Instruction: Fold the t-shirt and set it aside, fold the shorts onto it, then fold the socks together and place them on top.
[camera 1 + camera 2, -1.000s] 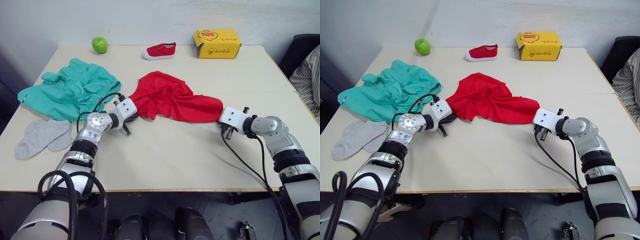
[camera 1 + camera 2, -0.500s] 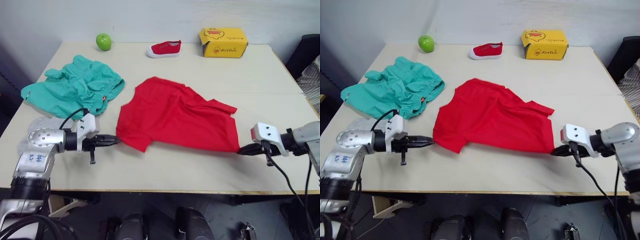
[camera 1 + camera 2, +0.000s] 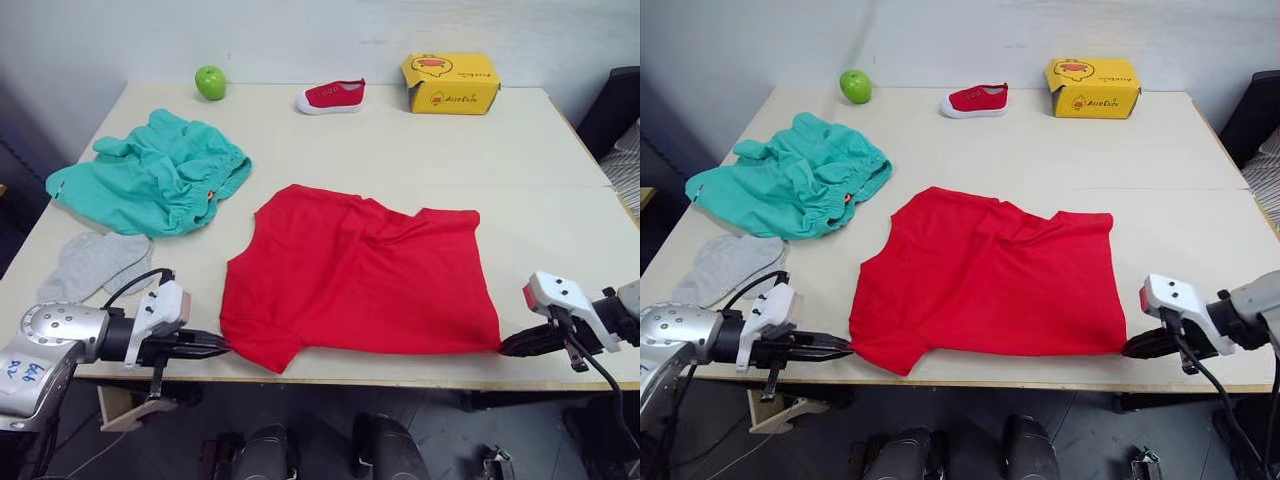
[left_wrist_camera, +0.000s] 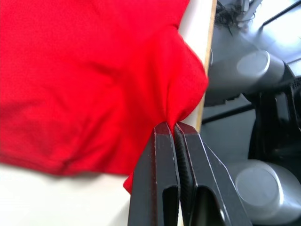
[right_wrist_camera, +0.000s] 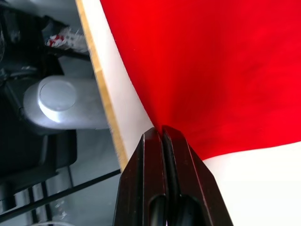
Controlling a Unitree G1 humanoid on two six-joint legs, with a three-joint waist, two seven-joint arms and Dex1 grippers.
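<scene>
The t-shirt (image 3: 365, 275) lies spread nearly flat on the table (image 3: 560, 170), reaching from the middle of the surface down to its near edge, with one sleeve coming right up to that edge. The left gripper (image 3: 212, 346) has its two black fingers pressed together on a pinch of red fabric at the shirt's near left corner, right at the table's edge. The right gripper (image 3: 517, 343) does the same at the near right corner, jaws closed on the hem. Between the two grips the cloth is pulled fairly taut, though some creases run across its middle.

The shorts (image 3: 150, 180) sit in a rumpled heap toward the left edge, unfolded. The socks (image 3: 95, 262) lie loose and overlapping just nearer than the shorts, close to the near left corner. Along the far edge stand a green apple (image 3: 210, 82), a small red shoe (image 3: 331, 96) and a yellow box (image 3: 449, 83), all well apart from the clothes.

To my eye the job has barely begun: the shirt is only laid out ready for folding, no fold is made, nothing is set aside, and the shorts and socks are untouched. Every fold and all the stacking remain.
</scene>
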